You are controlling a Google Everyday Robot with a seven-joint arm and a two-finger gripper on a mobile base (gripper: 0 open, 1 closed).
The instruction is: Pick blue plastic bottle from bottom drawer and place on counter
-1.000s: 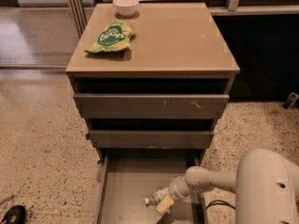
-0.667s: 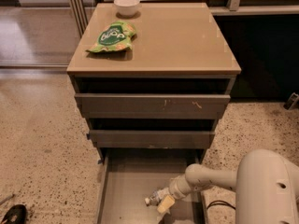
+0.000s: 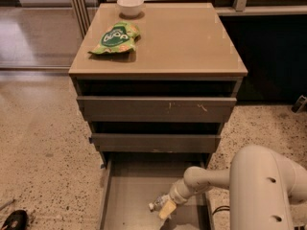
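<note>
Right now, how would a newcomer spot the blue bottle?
Below the tan counter, the bottom drawer stands open. The blue plastic bottle lies on its floor at the gripper. It alone is down there; the green snack bag and white bowl sit above.

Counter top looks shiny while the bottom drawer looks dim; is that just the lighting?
In the camera view, yes: the counter carries a soft sheen, and the green snack bag casts a small shadow on it; the bottom drawer lies in dimmer shade, where the gripper is at the blue plastic bottle.
</note>
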